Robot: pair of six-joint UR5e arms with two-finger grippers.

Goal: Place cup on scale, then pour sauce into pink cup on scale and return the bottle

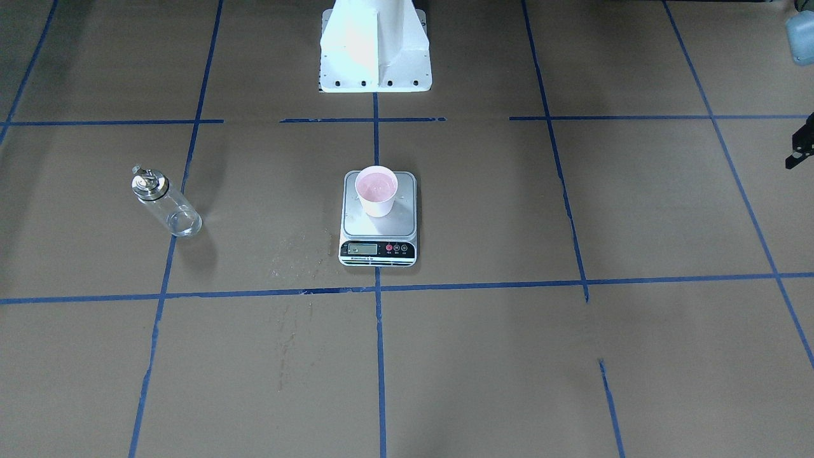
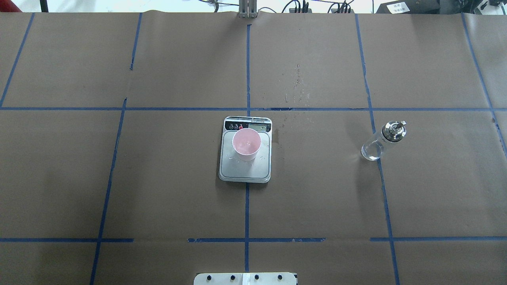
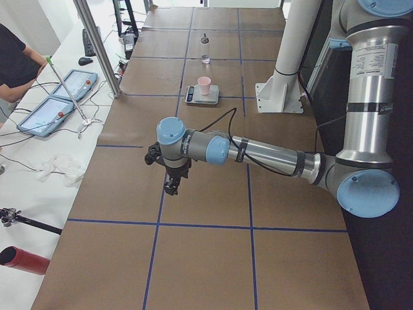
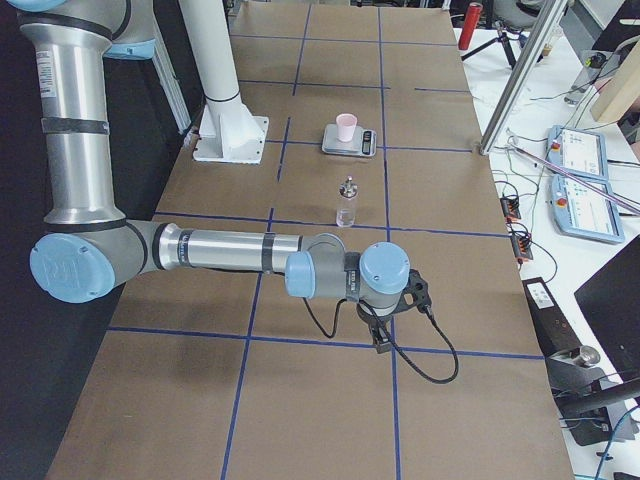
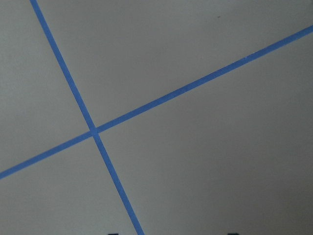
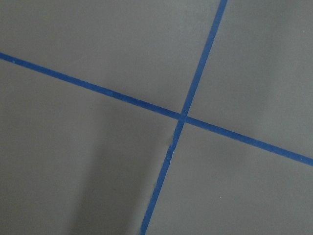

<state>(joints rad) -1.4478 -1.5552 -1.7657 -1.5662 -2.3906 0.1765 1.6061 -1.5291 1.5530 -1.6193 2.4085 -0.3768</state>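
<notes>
The cup (image 2: pixel 246 145) stood upright on the scale (image 2: pixel 245 168) mid-worktop (image 2: pixel 158 178), the bottle (image 2: pixel 382 141) well apart to its right. The left tool (image 3: pixel 170 187) was spread; whether the right tool (image 4: pixel 381 342) was spread or pressed together, I cannot tell.

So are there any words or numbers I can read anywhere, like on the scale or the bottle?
None can be read.
Scale: its display and the print under its buttons are too small and blurred.
Bottle: no label shows.
Cup: plain, no writing.
Robot arm: a small white sticker, too blurred.
Paper sign past the table's far edge: blurred.
</notes>
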